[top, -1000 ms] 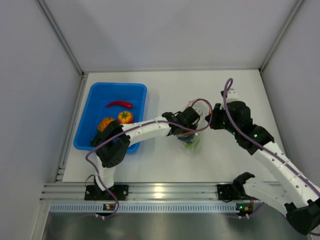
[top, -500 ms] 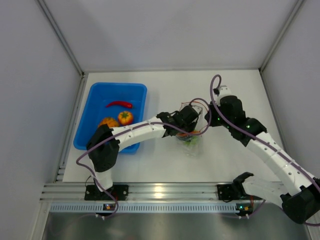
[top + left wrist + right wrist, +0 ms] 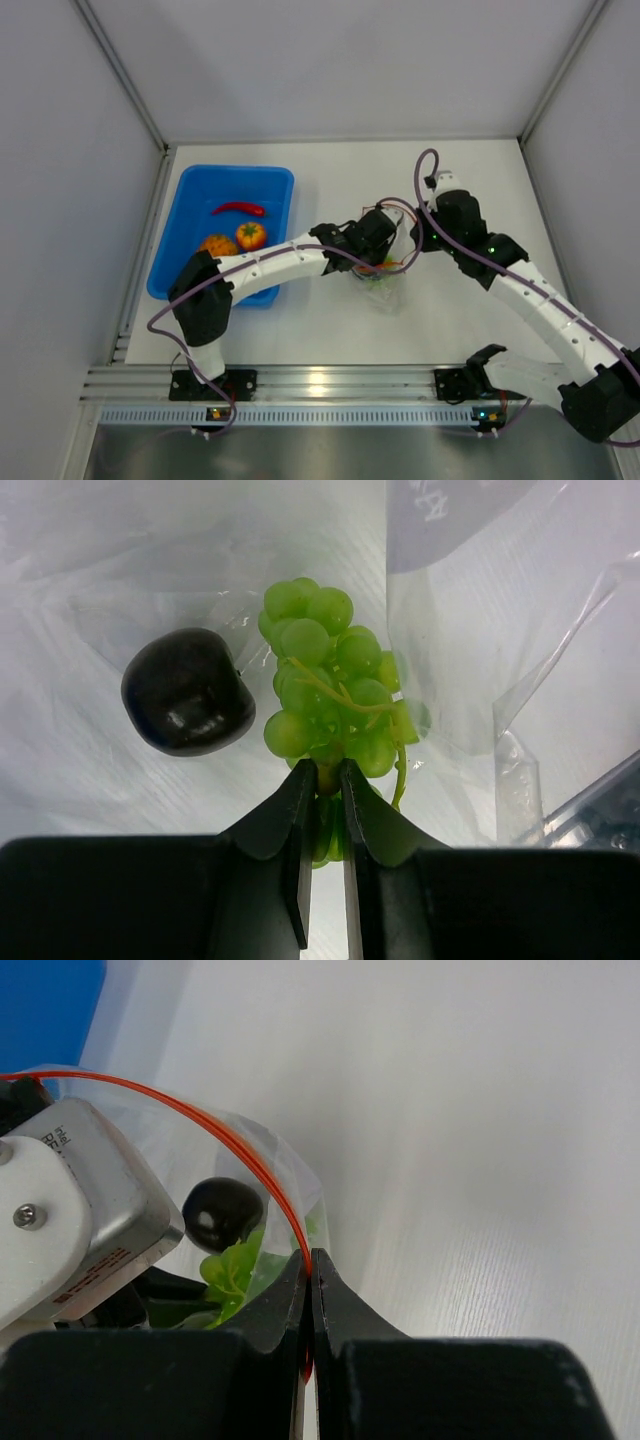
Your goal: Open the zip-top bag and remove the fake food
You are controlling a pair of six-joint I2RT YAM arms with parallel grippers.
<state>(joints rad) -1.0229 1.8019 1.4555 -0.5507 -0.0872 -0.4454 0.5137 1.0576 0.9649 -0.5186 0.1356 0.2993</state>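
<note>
Since one second ago, the left arm's elbow has been swung a little left over the blue tray's near edge and the right wrist has been drawn in toward the zip-top bag (image 3: pixel 385 290); over the last half second little change is noted.

Position: the bag is held over the table (image 3: pixel 330 330) between the two wrists, right of the tray.

Right gripper (image 3: pixel 309 1260): fingers are pressed together on the bag's rim, at the orange-red zip strip (image 3: pixel 262 1175). The mouth is held open in a loop.

Left gripper (image 3: pixel 328 772): it is inserted in the bag, and its fingers are nipped on the lower end of a green bunch (image 3: pixel 335 695).

Progress:
- The bag is judged opened.
- A red chili (image 3: pixel 238 208) and two orange pieces (image 3: pixel 250 234) are already lying in the tray.
- The green bunch and a dark round piece (image 3: pixel 187 705) just beside it are seen inside the bag, so at least two items of fake food are left.
- The bunch is gripped but not yet lifted clear.

Not resolved:
- The bag is nearly lost in the top view beneath both wrists.
- The bag's bottom is cut off in both wrist views, so further pieces cannot be ruled out.
- How much of the bunch lies between the left fingers is hidden by them.
</note>
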